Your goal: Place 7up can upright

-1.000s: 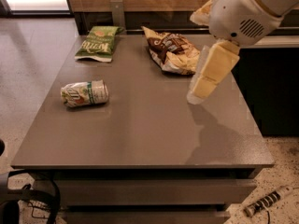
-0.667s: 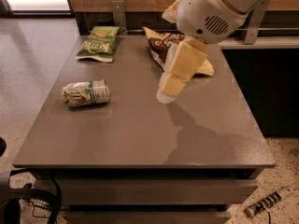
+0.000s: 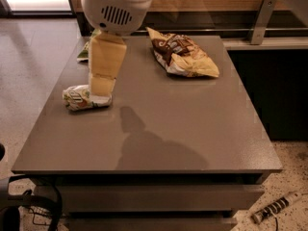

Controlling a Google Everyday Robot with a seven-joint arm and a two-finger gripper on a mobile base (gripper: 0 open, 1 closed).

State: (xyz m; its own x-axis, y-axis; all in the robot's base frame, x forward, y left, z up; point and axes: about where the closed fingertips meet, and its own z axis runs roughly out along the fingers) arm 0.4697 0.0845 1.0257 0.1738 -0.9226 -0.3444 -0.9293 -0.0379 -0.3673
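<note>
The can is lying on its side near the left edge of the table. The gripper is hanging over the can's right end, hiding it. Whether the gripper is apart or clamped cannot be told. A brown bag is lying at the far side.

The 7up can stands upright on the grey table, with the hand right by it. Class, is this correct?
No. The camera view shows the 7up can lying on its side on the grey table, with the hand right by it.
</note>
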